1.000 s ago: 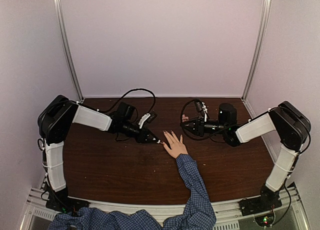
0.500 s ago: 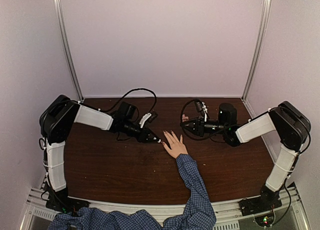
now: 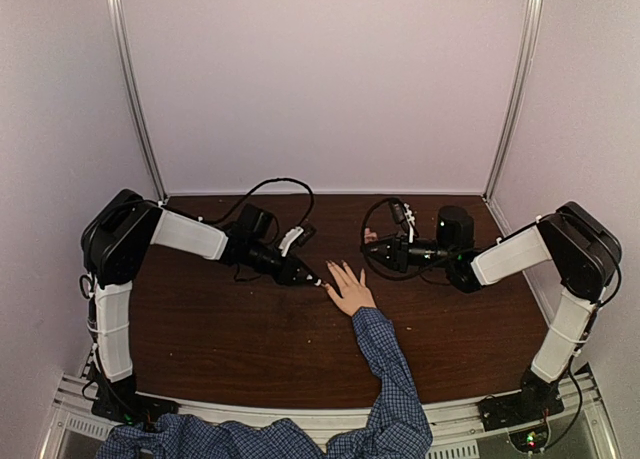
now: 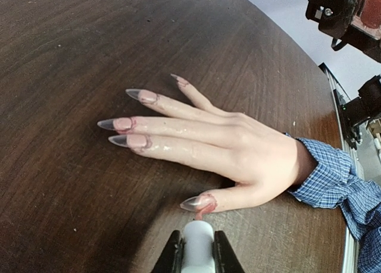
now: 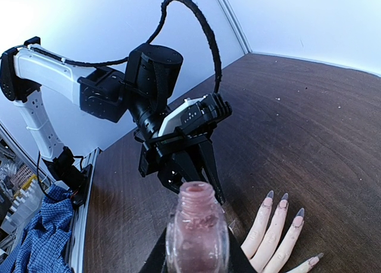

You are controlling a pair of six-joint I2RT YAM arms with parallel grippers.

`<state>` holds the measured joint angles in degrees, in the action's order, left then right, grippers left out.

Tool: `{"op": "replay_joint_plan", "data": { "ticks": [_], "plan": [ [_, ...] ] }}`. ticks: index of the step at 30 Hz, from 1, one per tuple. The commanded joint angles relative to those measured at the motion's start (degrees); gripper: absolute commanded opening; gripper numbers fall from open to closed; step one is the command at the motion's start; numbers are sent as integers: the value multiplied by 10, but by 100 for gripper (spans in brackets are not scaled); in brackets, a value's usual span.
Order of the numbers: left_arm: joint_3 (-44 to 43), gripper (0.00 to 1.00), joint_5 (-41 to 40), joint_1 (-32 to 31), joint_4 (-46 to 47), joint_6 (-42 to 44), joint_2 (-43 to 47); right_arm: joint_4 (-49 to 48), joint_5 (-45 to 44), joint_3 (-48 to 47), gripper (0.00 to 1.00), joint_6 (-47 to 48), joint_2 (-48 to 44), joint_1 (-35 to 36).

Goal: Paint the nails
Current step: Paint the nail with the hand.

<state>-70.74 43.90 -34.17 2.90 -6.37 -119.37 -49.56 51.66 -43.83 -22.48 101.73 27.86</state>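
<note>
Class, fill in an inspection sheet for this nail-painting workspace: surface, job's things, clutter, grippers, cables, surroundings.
Surface: dark wood table.
Job's things: hand flat, fingers spread; nails long, pointed, with pink smears at their bases; open bottle of pink polish.
Clutter: nothing seen.
Grippers: left gripper shut on a white cap by the thumb nail; right gripper shut on the bottle.
Cables: black cable looping over each wrist.
Surroundings: white walls, metal posts.

nails [image 4: 123, 124] — grey-pink | sleeve [image 4: 331, 178] — blue checked | table [image 4: 59, 59] dark brown woodgrain | cap [image 4: 197, 244] white | bottle [image 5: 196, 240] pink
</note>
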Motion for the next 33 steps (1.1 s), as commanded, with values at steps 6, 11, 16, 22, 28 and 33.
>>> {"op": "replay_joint_plan", "data": {
  "ticks": [6, 11, 16, 22, 28, 33],
  "plan": [
    [-11, 0, -17, -1, 14, -7, -4, -25, 8, -5, 0, -3, 11, -4],
    [-8, 0, -22, 0, 20, -11, -2, -25, 8, -6, 0, -2, 12, -3],
    [-8, 0, -23, 0, 23, -12, -2, -26, 8, -6, 0, -4, 12, -3],
    [-5, 0, -26, 1, 28, -16, 0, -27, 8, -6, 0, -5, 13, -4],
    [1, 0, -25, 5, 42, -23, 3, -28, 8, -6, 0, -5, 15, -4],
    [1, 0, -26, 6, 44, -24, 3, -28, 8, -7, 0, -6, 16, -3]
  ]
}}
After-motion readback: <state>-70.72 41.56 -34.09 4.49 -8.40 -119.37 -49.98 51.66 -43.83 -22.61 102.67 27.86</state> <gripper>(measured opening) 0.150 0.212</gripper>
